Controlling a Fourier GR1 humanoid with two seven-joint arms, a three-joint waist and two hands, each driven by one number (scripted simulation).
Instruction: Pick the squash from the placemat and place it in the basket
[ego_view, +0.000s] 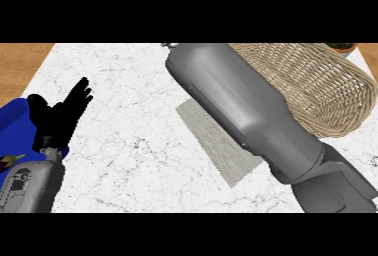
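The right forearm (251, 115) stretched across the grey placemat (221, 145) toward the wicker basket (332, 85), its hand hidden. The left hand (63, 112) rested open. The squash was unseen.

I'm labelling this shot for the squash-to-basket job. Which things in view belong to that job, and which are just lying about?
Part of the job:
- basket, wicker, at the upper right
- placemat, grey, partly under the right forearm
- squash: not visible; the right hand is hidden too

Lying about:
- blue plate at the left edge
- small dark thing beside it
- left hand, open, resting
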